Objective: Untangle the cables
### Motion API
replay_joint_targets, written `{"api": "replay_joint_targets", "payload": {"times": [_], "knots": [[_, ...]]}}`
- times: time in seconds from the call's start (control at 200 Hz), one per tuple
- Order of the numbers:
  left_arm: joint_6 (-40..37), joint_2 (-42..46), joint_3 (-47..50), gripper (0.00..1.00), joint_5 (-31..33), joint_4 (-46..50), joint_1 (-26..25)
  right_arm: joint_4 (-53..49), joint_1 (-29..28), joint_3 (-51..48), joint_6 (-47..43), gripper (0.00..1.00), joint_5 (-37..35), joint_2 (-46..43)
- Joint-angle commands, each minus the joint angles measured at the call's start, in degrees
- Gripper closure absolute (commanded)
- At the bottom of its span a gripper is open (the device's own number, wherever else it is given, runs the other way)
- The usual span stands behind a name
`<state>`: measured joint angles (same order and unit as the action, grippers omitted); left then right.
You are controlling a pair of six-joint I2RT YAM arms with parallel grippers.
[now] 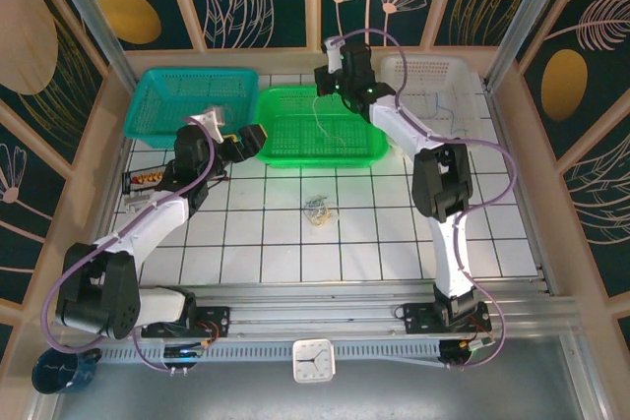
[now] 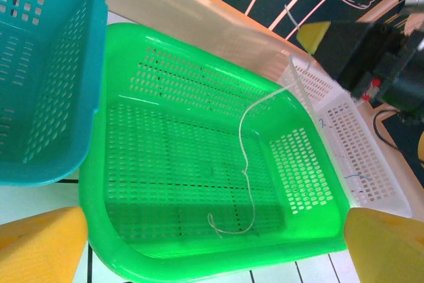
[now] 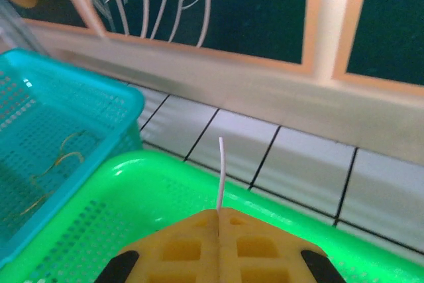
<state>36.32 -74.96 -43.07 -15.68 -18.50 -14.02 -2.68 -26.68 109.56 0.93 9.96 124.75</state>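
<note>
White cable (image 2: 244, 157) vertical, tail in green basket (image 2: 199, 71)

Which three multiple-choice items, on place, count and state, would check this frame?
1. The white wire dangles into: A green basket, B table, C floor.
2. How many baskets: A two, B three, C four.
3. Right end effector: A open, B shut on the white wire, C shut, empty.
Answers: A, its lower end lies on the green mesh; B, the teal basket, the green one and the white basket stand in a row; B, it pinches the wire's top.
</note>
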Motion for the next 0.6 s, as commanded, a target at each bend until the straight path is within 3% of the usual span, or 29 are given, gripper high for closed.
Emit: {"api": "replay_joint_targets", "payload": {"times": [0.0,0.175,0.285,0.385,0.43,0.505,0.596], "knots": [[0.21,0.49,0.77,0.01,-0.60,-2.69,-0.06,3.73,-1.32,-7.63,1.67,1.00,4.61,-4.16],[0.24,1.72,1.31,0.01,-0.62,-2.93,-0.10,7.40,-2.42,-18.07,4.49,1.00,7.45,-6.20],[0.34,2.66,1.76,0.01,-0.64,-2.99,-0.08,6.86,-2.22,-19.62,5.23,1.00,7.33,-4.80],[0.26,3.15,1.94,0.01,-0.97,-2.75,-0.04,4.10,-1.56,-18.59,4.68,0.66,6.66,-4.79],[0.18,3.39,1.77,0.01,-1.26,-2.46,-0.09,3.67,-1.32,-18.95,4.65,0.57,6.74,-6.27],[-0.09,3.92,1.80,0.01,-1.62,-2.01,-0.09,3.83,-1.26,-20.29,4.65,0.48,6.19,-9.76],[-0.27,4.68,2.19,0.01,-1.81,-1.60,-0.05,3.10,-1.25,-21.58,4.52,0.46,5.56,-13.51]]}}
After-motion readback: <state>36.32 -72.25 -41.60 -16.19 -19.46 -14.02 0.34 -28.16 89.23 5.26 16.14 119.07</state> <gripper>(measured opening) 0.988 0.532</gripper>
